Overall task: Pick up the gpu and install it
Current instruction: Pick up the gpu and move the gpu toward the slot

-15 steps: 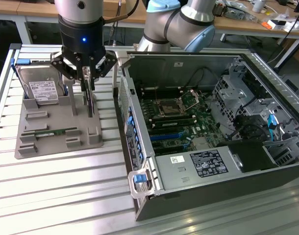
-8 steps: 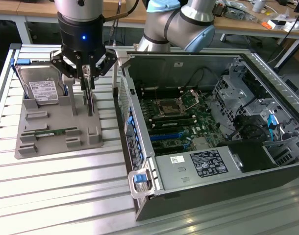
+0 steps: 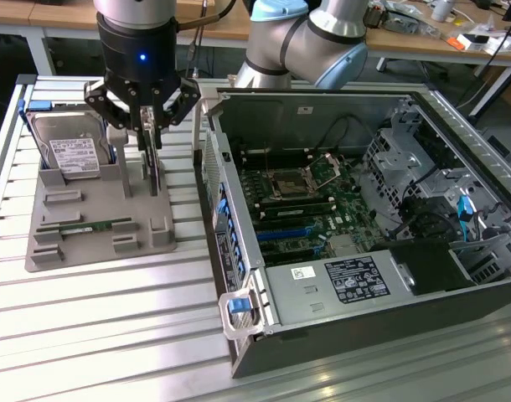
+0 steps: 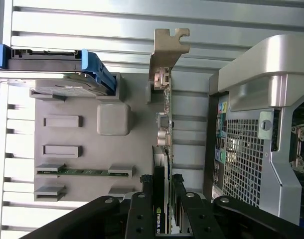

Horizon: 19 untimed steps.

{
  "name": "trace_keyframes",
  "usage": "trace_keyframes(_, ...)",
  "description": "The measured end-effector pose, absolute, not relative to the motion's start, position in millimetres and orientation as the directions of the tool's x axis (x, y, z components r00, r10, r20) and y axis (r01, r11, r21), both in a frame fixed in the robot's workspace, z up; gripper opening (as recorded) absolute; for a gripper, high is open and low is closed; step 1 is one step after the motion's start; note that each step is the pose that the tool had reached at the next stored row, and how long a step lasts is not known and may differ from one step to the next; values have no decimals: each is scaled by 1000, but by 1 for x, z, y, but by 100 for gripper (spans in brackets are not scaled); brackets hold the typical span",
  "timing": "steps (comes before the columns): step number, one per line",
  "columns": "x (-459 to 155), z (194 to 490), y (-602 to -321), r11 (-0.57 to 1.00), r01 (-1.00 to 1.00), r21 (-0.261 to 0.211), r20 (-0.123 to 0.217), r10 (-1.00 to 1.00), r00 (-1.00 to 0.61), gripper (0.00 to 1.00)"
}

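The gpu (image 3: 155, 167) stands on edge in the grey holder tray (image 3: 96, 247), at the tray's side nearest the computer case. My gripper (image 3: 149, 138) hangs straight above it. In the wrist view the gpu (image 4: 165, 124) is a thin dark board with a silver end bracket (image 4: 169, 47) at its far end. The gripper (image 4: 163, 201) is shut on the gpu, with a black finger (image 4: 146, 199) pressed against each face near the green logo. The card's lower edge still appears to sit at the tray.
A silver hard drive (image 3: 71, 149) with a white label stands upright at the back of the tray. A green memory stick (image 3: 88, 227) lies near the tray's front. The open computer case (image 3: 348, 209) lies at the exterior view's right, motherboard and blue slots (image 3: 289, 233) exposed.
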State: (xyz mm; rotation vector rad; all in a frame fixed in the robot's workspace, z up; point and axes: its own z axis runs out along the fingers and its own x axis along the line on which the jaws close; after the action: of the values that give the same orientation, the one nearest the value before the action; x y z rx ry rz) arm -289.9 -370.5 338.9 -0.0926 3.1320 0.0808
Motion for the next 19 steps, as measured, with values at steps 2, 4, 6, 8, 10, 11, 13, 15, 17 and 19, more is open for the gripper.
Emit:
trace_keyframes(2,-290,339,-371,999,-13,51,-8,-13,-1000,26)
trace_keyframes(4,-290,339,-371,999,-2,51,-9,-1,-1000,26)
trace_keyframes(6,-290,340,-371,999,0,51,-9,0,-1000,26)
trace_keyframes(8,-290,341,-371,999,1,51,-9,2,-1000,26)
trace_keyframes(10,-290,342,-371,999,2,51,-9,3,-1000,26)
trace_keyframes(11,-290,342,-371,999,3,51,-9,3,-1000,26)
trace_keyframes(13,-290,343,-371,999,3,51,-9,4,-1000,26)
trace_keyframes(15,-290,344,-371,999,3,51,-9,4,-1000,26)
trace_keyframes(17,-290,344,-371,999,4,51,-9,4,-1000,26)
trace_keyframes(19,-290,344,-371,999,4,51,-9,4,-1000,26)
